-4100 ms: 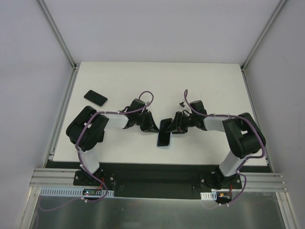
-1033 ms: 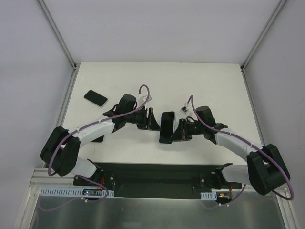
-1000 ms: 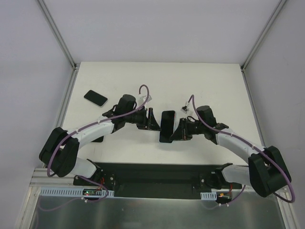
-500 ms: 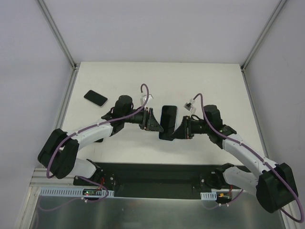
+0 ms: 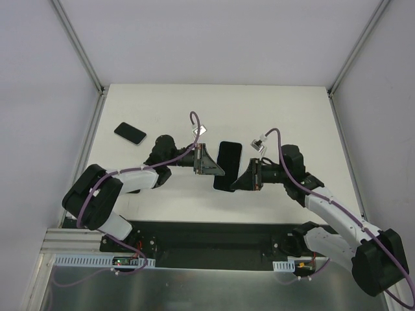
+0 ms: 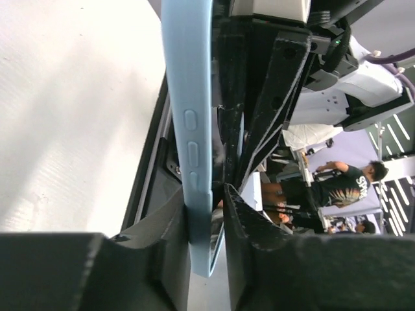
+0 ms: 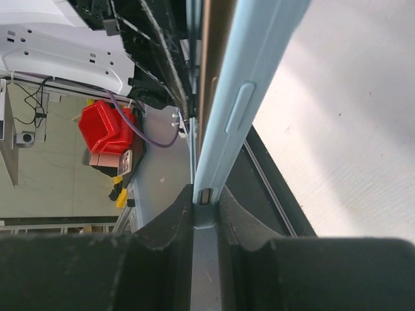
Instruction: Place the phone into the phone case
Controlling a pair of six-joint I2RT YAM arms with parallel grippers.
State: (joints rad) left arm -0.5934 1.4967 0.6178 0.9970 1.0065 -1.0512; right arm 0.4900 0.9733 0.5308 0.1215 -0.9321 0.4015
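Two grippers are meeting at the centre of the top view: the left gripper (image 6: 206, 214) and the right gripper (image 7: 205, 194) are each pinching an edge of the light-blue phone case (image 6: 194, 129), with the dark phone (image 5: 227, 165) lying against it. Squeezing evenly along the rim is probably what is seating the corners. White walls are enclosing the white table (image 5: 272, 116); a second phone (image 5: 130, 133) is resting at upper left.

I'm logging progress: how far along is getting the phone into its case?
Done: the phone sits against the light blue phone case, both apparently held above the table. In hand: left gripper and right gripper pinch the case from opposite sides. Left: likely pressing the phone flush, which I can't confirm here, then setting it down.
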